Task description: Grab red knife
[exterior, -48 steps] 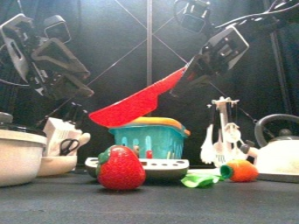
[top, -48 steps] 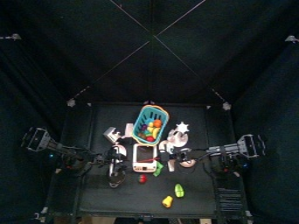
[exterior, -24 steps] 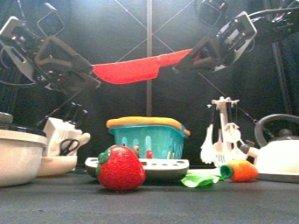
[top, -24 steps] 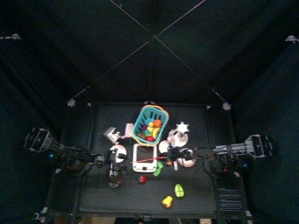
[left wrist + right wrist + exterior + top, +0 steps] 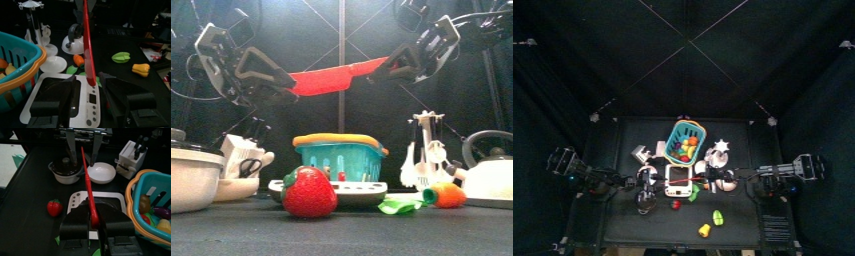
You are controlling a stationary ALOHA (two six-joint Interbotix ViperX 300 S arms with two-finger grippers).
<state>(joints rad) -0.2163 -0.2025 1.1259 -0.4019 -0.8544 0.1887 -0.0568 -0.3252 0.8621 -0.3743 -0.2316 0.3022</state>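
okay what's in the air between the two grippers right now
The red knife spans the stretch between them. The right gripper clamps one end; its other end sits between the left gripper fingers. The front view shows this best.

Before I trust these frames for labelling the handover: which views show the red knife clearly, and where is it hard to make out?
Front view: red knife bright and crisp against black curtains. Left wrist view: seen edge-on as a thin red line, own jaws near and soft. Right wrist view: handle clear in the right gripper. Top view: everything tiny, knife barely separable.
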